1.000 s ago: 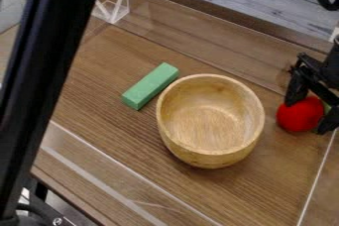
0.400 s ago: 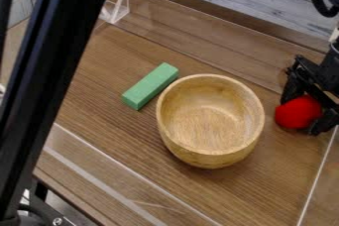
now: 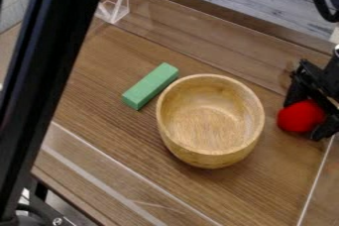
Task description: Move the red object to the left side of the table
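Gripper down around the red ball at the right edge of the table.

The gripper (image 3: pixel 310 103) stands with its black fingers spread wide on either side of the red ball (image 3: pixel 299 117), which rests on the table (image 3: pixel 93 76) near the clear right wall. A wooden bowl (image 3: pixel 209 119) sits just left of the ball, and a green block (image 3: pixel 150 85) lies beside the bowl's left rim.

A round wooden bowl (image 3: pixel 209 120) sits upright, its inside bare; a green rectangular block (image 3: pixel 150 85) lies flat just beside the bowl's upper-left rim, angled diagonally
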`<state>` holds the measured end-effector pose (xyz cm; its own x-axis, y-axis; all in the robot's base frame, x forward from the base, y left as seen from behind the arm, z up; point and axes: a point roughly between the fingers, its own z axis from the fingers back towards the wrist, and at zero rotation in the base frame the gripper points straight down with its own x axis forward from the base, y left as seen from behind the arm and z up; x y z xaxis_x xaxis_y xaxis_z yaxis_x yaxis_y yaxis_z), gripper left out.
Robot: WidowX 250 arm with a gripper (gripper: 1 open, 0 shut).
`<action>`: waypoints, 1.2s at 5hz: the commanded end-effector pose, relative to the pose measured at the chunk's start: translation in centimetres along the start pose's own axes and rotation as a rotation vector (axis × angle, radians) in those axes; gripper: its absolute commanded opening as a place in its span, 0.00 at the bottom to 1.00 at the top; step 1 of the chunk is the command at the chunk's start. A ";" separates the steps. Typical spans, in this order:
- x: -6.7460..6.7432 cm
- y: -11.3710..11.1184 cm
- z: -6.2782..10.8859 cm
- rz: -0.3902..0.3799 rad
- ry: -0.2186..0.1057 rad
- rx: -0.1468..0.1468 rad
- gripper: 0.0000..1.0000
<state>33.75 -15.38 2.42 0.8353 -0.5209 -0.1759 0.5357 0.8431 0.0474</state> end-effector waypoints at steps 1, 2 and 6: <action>0.2 -0.5 2.4 -0.030 -0.073 0.022 1.00; 0.2 -0.3 2.6 -0.032 -0.079 0.033 1.00; 0.4 0.2 2.8 -0.041 -0.109 0.061 1.00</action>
<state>34.15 -15.06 2.35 0.8233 -0.5475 -0.1493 0.5628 0.8216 0.0904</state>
